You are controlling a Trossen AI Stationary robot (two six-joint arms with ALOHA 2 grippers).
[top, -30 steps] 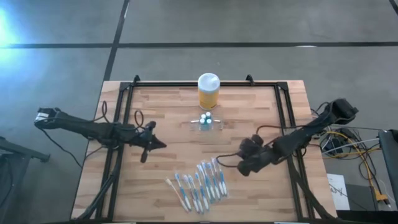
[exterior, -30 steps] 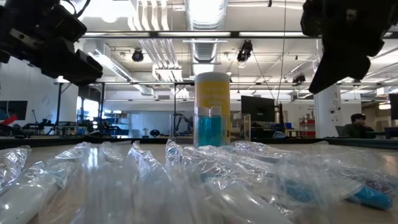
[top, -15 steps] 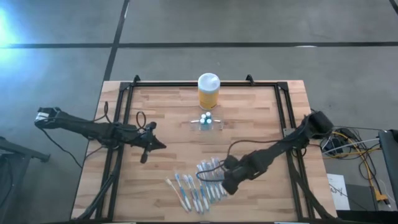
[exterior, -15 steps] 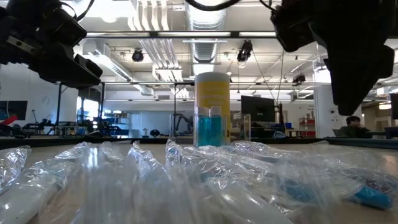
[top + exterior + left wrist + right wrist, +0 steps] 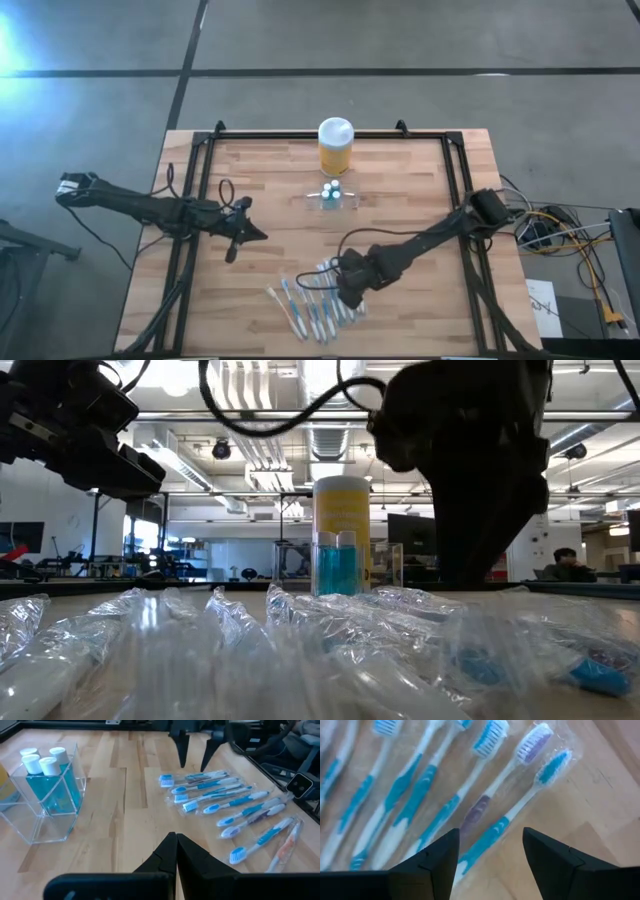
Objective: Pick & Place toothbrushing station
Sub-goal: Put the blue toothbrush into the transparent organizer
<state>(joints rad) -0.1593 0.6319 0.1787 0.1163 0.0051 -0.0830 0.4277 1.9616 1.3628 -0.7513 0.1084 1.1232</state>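
The toothbrushing station [image 5: 330,198] is a small clear holder standing on the wood with blue white-capped bottles in its slots; it also shows in the left wrist view [image 5: 45,805]. A row of wrapped toothbrushes [image 5: 315,300] lies near the table's front edge. My right gripper [image 5: 345,290] stands open just over the row's right end, fingers pointing down, with a teal-handled brush [image 5: 487,837] and a purple one [image 5: 480,810] below the gap. My left gripper [image 5: 176,837] hangs shut and empty over the table's left part [image 5: 250,232].
A yellow jar with a white lid [image 5: 335,145] stands behind the holder at the far edge. A black frame [image 5: 200,180] runs along the table's sides. Bare wood lies between the holder and the toothbrushes.
My right gripper has swung from the table's right side toward the left and the near edge, coming down over the right end of the toothbrush row. The toothbrushes and the holder have stayed in place.
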